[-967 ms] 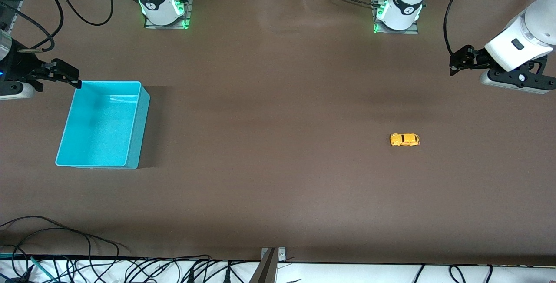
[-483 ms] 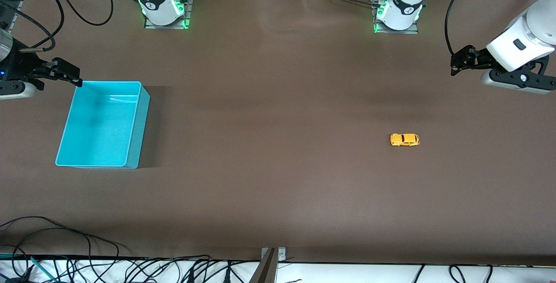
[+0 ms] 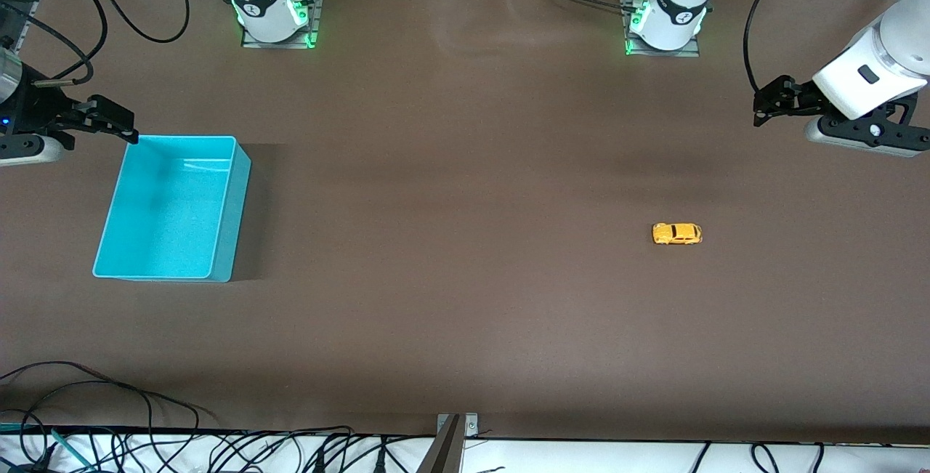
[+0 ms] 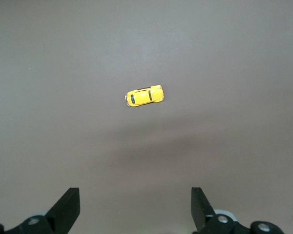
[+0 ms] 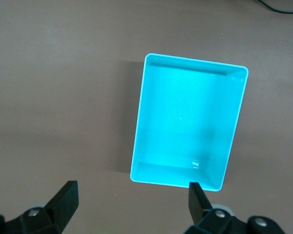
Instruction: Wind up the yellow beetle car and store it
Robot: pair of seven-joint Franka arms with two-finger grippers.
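left gripper [image 3: 769,101] held still, wide open, empty

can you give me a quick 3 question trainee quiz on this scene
1. True or false: the car lies in the bin.
2. Which gripper has the car in its wrist view? A) left gripper B) right gripper
3. Fill in: both grippers' jaws are ____ and hold nothing.

Key:
1. False. The car sits on the bare table toward the left arm's end; the bin, with nothing in it, is at the right arm's end.
2. A. The right wrist view shows the bin instead.
3. Open.
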